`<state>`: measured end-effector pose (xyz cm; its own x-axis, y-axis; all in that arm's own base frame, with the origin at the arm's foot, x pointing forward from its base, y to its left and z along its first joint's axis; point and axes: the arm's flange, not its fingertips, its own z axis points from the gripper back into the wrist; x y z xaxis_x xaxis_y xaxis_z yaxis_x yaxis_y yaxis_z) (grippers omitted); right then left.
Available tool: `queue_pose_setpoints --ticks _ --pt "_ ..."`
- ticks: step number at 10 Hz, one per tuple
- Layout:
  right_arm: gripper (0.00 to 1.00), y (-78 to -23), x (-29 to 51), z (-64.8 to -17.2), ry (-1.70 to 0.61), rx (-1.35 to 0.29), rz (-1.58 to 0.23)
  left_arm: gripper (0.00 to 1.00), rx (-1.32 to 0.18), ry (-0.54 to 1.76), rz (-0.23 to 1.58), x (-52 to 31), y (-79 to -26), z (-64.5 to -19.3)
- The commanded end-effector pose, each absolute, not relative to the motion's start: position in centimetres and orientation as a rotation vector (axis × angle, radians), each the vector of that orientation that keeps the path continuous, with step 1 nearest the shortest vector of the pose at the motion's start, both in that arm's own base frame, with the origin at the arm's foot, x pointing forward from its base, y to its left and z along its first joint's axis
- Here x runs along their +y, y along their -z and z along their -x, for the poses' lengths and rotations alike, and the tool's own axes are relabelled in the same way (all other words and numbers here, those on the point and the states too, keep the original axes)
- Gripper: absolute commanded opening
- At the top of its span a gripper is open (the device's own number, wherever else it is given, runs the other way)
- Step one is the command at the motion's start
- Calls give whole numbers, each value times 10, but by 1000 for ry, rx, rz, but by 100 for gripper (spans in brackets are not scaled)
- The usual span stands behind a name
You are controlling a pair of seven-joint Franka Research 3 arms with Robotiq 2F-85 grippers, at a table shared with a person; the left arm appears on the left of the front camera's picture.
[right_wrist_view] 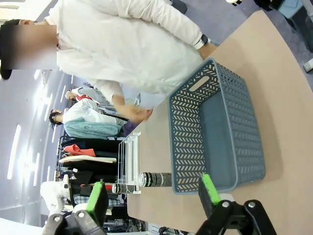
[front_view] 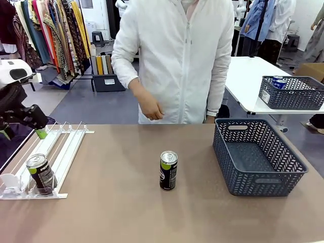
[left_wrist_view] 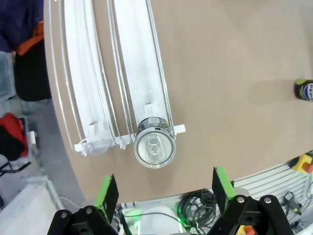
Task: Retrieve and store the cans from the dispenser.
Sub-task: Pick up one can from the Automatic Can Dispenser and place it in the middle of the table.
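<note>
Silver-topped can (left_wrist_view: 154, 147) against the end stop of the dispenser (left_wrist_view: 137, 58), at 12 o'clock from the wide-open left tool (left_wrist_view: 164, 193). Lower straight, straddle the body evenly, close gently.

Left gripper (left_wrist_view: 164, 188) and right gripper (right_wrist_view: 152, 186) have fingers spread wide.

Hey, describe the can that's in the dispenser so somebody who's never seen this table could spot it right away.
Find the long white and clear dispenser on the robot's left side of the table. At its near end stop, between the rails, sits a black can with green marks. Its twin stands free at mid-table, left of the grey-blue basket.
</note>
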<state>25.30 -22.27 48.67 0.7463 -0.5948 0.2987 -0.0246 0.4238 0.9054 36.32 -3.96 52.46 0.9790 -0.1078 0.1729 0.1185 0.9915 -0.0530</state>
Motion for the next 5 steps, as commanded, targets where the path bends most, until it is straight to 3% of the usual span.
queue_pose_setpoints --ticks 1,5 --pt "100 -488 -223 -256 376 -695 -1109 100 -152 102 47 -37 -527 -360" --pt "100 -488 -223 -256 376 -695 -1109 100 -158 103 20 -48 -492 -376"
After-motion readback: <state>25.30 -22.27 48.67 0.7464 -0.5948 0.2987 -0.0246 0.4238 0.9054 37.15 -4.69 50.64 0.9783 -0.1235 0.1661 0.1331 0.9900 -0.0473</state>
